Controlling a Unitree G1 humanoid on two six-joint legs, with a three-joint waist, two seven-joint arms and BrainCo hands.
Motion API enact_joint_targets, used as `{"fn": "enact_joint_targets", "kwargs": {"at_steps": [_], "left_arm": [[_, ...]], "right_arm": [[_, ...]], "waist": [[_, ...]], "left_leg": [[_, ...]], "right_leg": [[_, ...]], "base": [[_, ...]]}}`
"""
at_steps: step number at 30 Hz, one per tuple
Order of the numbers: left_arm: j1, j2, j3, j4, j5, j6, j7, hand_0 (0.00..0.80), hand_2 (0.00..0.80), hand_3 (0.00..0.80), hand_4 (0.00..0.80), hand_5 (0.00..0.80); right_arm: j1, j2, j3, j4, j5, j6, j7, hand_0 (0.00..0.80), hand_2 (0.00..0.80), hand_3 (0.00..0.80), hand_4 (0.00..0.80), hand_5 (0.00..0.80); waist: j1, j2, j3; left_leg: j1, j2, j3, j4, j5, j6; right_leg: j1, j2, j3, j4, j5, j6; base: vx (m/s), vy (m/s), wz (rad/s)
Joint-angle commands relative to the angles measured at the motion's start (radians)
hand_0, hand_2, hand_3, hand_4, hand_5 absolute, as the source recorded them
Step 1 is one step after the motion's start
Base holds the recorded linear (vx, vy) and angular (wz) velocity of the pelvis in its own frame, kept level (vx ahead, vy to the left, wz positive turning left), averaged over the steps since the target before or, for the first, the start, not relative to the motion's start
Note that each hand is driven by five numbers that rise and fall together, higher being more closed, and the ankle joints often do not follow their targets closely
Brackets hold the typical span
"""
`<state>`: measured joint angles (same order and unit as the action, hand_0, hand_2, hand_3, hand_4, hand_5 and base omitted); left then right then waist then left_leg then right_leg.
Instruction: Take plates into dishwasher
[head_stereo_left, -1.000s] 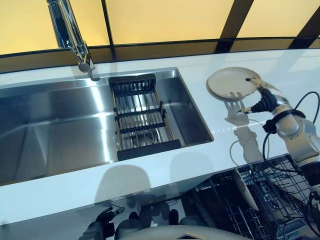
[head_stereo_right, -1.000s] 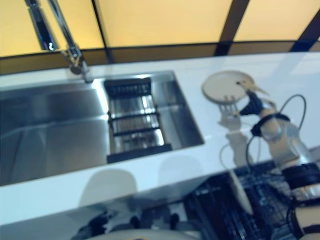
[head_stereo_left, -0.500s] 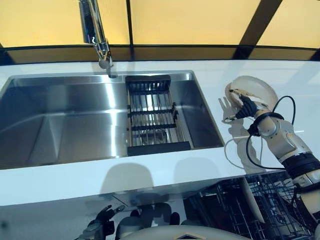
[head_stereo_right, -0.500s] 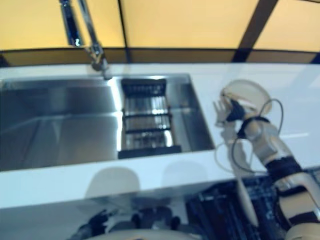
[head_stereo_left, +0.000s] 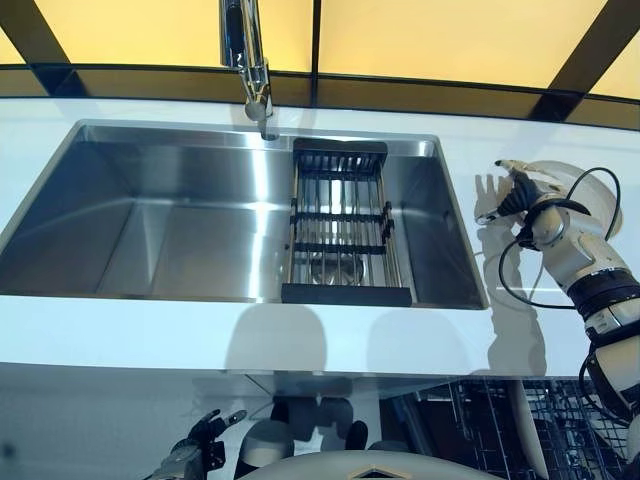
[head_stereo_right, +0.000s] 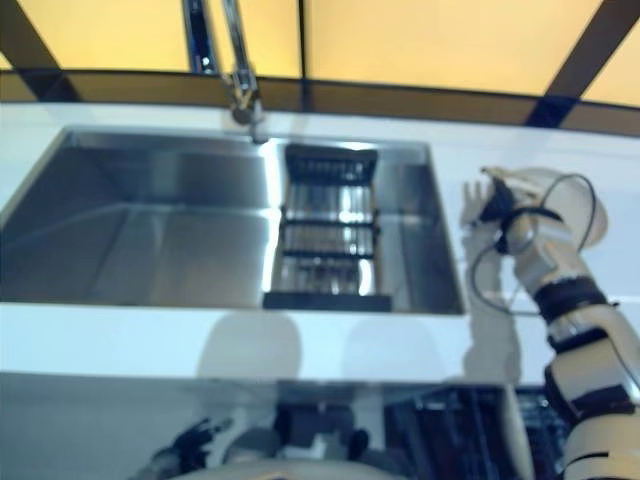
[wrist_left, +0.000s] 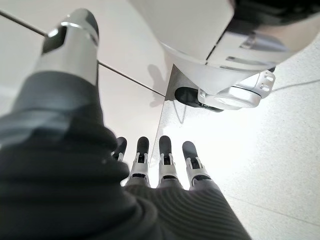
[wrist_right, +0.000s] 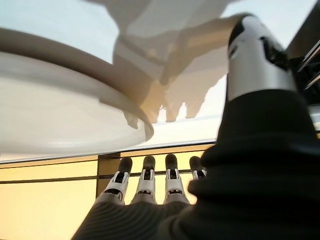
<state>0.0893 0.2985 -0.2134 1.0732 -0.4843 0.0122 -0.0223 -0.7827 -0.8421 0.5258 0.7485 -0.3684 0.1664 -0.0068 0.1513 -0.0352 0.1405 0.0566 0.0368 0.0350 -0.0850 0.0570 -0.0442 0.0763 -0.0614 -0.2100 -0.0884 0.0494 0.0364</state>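
Observation:
A cream plate (head_stereo_left: 572, 172) lies flat on the white counter (head_stereo_left: 120, 335) to the right of the sink. My right hand (head_stereo_left: 517, 192) is at the plate's left rim, open, with its fingers (wrist_right: 145, 181) straight. In the right wrist view the plate (wrist_right: 65, 115) sits close beside the hand, to the left of the fingers, and nothing is gripped. My left hand (head_stereo_left: 190, 458) hangs low below the counter edge, open and empty, with its fingers (wrist_left: 160, 160) straight over the floor. Another plate (head_stereo_left: 527, 430) stands on edge in the open dishwasher rack (head_stereo_left: 480, 420) at the lower right.
A steel sink (head_stereo_left: 170, 220) fills the middle, with a black drying rack (head_stereo_left: 340, 225) across its right part and a faucet (head_stereo_left: 250, 60) behind it. A yellow wall runs along the back of the counter.
The camera has swung left, so the sink now sits in the middle. My right hand has moved from the plate's front right side across to its left rim, still open.

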Motion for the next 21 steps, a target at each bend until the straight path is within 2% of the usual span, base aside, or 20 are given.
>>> {"fn": "enact_joint_targets", "kwargs": {"at_steps": [1,7,21], "left_arm": [[-0.069,0.040,-0.046,0.001,0.012,-0.024,-0.012,0.000,0.000,0.000,0.000,0.000],[-0.071,0.038,-0.038,0.004,0.014,-0.023,-0.013,0.000,0.000,0.000,0.000,0.000],[-0.063,0.019,-0.011,0.003,0.008,-0.016,0.006,0.000,0.000,0.000,0.000,0.000]], "right_arm": [[-0.141,-0.080,0.072,0.046,0.020,0.023,-0.051,0.000,0.000,0.000,0.000,0.000],[-0.092,-0.104,0.040,0.009,0.026,0.003,-0.052,0.000,0.000,0.000,0.000,0.000],[0.112,-0.124,-0.096,-0.130,0.030,0.022,0.005,0.000,0.000,0.000,0.000,0.000]], "waist": [[0.014,-0.028,0.017],[-0.011,-0.031,0.010],[-0.079,-0.043,-0.007]], "left_leg": [[0.003,0.030,-0.025,-0.002,-0.043,-0.016],[0.010,0.033,-0.008,-0.002,-0.050,-0.015],[0.041,0.046,0.043,-0.002,-0.066,-0.016]], "right_leg": [[-0.004,-0.109,0.027,0.001,0.040,0.126],[-0.007,-0.106,0.043,0.001,0.039,0.126],[-0.003,-0.092,0.092,0.001,0.035,0.126]], "base": [[0.000,0.000,0.00],[0.000,0.000,0.00],[0.005,0.004,-0.09]]}}
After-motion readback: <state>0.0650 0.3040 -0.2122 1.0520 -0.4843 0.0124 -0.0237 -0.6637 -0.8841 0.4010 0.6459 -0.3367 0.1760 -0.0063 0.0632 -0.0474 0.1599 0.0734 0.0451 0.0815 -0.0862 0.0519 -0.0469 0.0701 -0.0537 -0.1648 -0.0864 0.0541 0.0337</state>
